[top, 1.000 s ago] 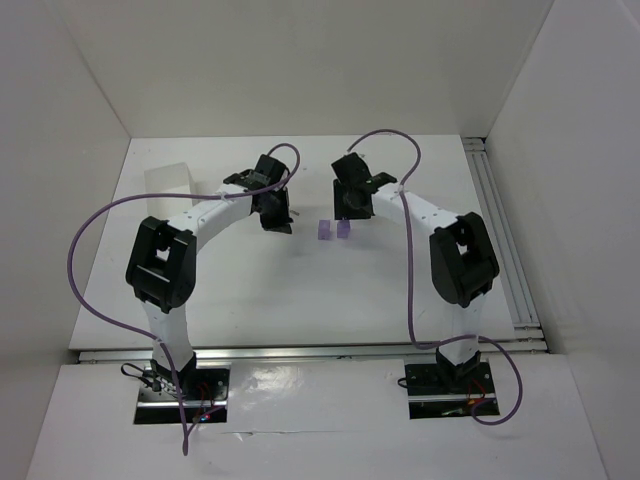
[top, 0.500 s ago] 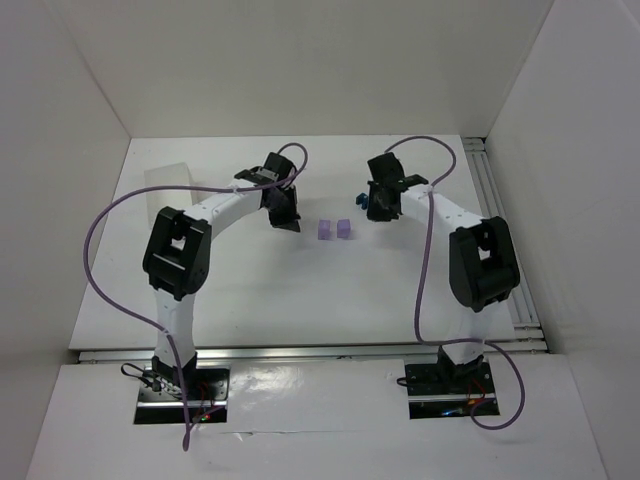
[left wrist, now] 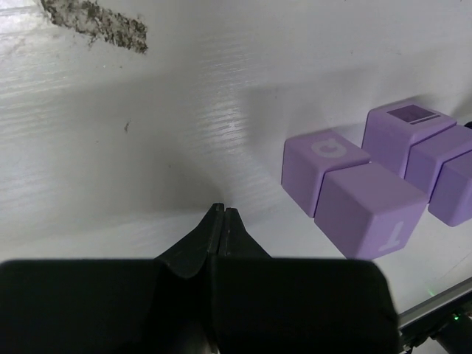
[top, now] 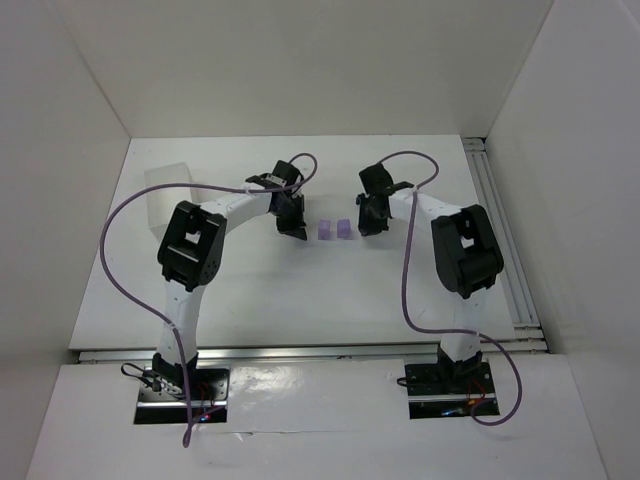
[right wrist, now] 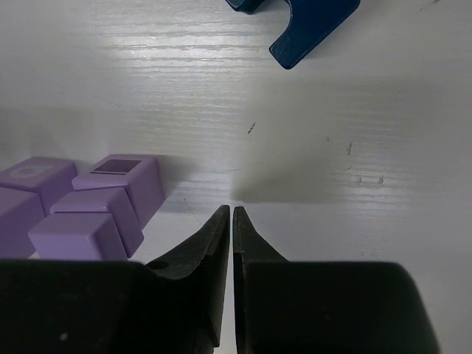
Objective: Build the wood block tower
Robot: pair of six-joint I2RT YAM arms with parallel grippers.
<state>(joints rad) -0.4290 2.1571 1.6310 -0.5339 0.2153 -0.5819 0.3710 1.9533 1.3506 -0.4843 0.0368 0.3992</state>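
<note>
Several light purple blocks (top: 334, 229) lie side by side on the white table between my two grippers. My left gripper (top: 293, 224) is shut and empty, low over the table just left of them. The left wrist view shows its fingertips (left wrist: 222, 212) closed, with the purple blocks (left wrist: 369, 210) to the right. My right gripper (top: 366, 220) is shut and empty just right of the blocks. In the right wrist view it (right wrist: 231, 212) is closed, the purple blocks (right wrist: 88, 210) lie to the left and dark blue pieces (right wrist: 313, 26) lie ahead.
A translucent white box (top: 165, 190) stands at the far left of the table (top: 300, 290). White walls enclose the table on three sides. A metal rail (top: 500, 230) runs along the right edge.
My left gripper has shifted a little right toward the purple blocks. My right gripper swung away to the right, then came back down beside them. The blocks have not moved.
</note>
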